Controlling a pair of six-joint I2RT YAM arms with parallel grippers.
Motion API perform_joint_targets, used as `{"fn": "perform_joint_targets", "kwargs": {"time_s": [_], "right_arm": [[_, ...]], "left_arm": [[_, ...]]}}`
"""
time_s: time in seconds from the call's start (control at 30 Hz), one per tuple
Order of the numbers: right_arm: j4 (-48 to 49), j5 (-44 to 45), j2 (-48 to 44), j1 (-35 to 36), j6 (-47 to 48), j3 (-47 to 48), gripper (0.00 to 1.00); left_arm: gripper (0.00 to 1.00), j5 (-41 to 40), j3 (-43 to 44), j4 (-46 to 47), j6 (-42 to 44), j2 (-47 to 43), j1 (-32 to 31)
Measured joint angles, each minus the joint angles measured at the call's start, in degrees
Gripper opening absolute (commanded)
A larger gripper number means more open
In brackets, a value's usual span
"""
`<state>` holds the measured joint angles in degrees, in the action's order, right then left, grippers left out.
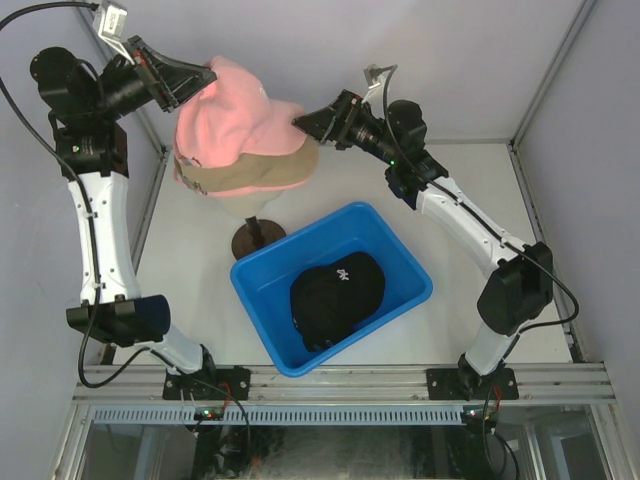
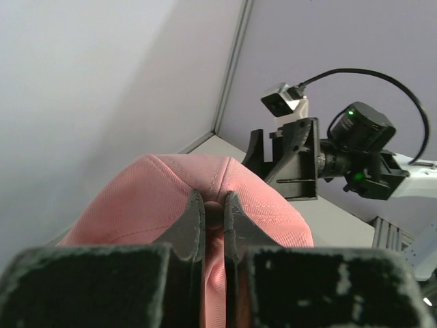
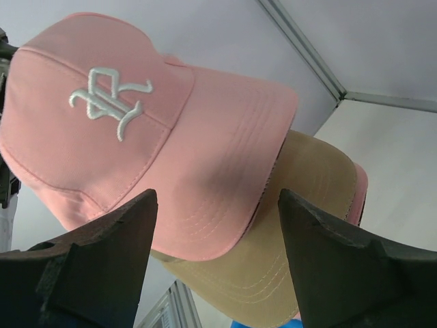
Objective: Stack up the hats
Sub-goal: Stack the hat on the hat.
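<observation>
A pink hat (image 1: 235,110) lies on top of a tan hat (image 1: 270,175), both over the mannequin head. My left gripper (image 1: 205,75) is shut on the pink hat's crown; in the left wrist view its jaws (image 2: 214,205) pinch the fabric around the top button of the pink hat (image 2: 150,191). My right gripper (image 1: 300,122) is open at the brim side. From the right wrist, the pink hat's brim (image 3: 225,178) and the tan hat's brim (image 3: 300,225) lie in front of the spread fingers (image 3: 321,253), which hold nothing. A black hat with a white logo (image 1: 338,295) lies in the bin.
The blue bin (image 1: 400,250) sits in front of the mannequin's brown base (image 1: 258,238). White enclosure walls stand to the left, back and right. The right arm's wrist camera (image 2: 287,102) shows beyond the pink hat in the left wrist view.
</observation>
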<state>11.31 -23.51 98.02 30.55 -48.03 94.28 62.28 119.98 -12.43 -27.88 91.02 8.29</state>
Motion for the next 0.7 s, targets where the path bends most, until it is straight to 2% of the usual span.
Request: {"fn": "perform_joint_targets", "kwargs": {"time_s": [0.27,0.57,0.7], "right_arm": [[2.29,-1.55,1.22,-0.52,-1.44,0.09,0.72],[4.35,-4.83,2.19,-0.57,-1.88,0.50,0.72],[4.35,-5.55,2.40,-0.55,-1.88,0.50,0.72]], "left_arm": [[0.00,3.04,-1.88,5.88,-4.04,0.02,0.00],[0.00,3.87,-3.45,7.91,-5.53,0.00,0.00],[0.08,3.61,-4.48,8.31,-5.64,-0.04,0.04]]}}
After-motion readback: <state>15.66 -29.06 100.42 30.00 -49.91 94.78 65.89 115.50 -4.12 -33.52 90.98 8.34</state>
